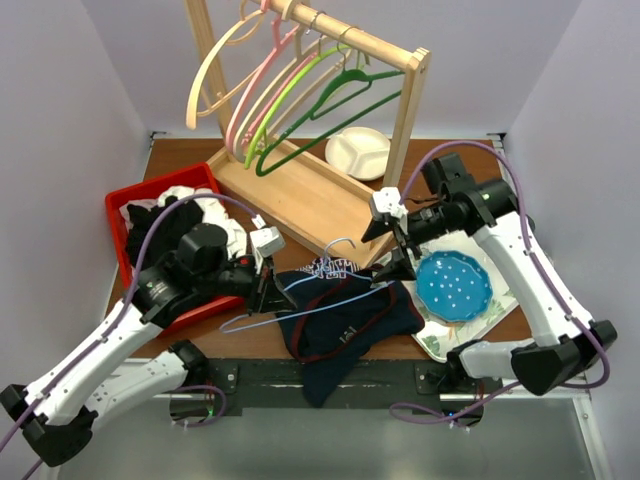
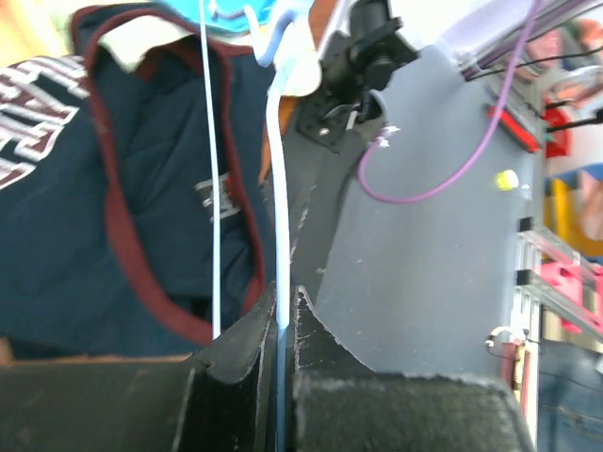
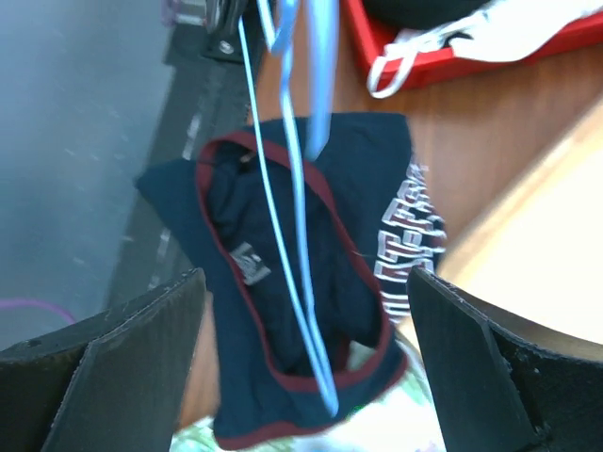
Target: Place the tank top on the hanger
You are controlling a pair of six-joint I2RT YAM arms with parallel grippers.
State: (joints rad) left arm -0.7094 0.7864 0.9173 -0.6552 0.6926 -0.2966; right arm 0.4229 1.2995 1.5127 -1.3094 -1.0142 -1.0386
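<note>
The tank top (image 1: pixel 345 322) lies crumpled at 6 o'clock on the wooden table (image 1: pixel 185 158), its dark navy fabric spilling over the near edge. The light-blue hanger (image 1: pixel 300 305) stretches across its red-trimmed opening. The left gripper (image 1: pixel 268 290) is clamped on the hanger's thin wire at the garment's 9 o'clock side. The right gripper (image 1: pixel 392 252) hangs spread wide over the garment's 2 o'clock corner, gripping nothing. A red bin (image 1: pixel 120 215) of black and white clothes sits at 10 o'clock. A wooden rack (image 1: pixel 412 110) of coloured hangers stands at 12, with a white divided plate (image 1: pixel 358 152) beside it. A blue dish (image 1: pixel 453 285) rests on a tray (image 1: pixel 440 345) at 4 o'clock. Pale walls enclose the table.
</note>
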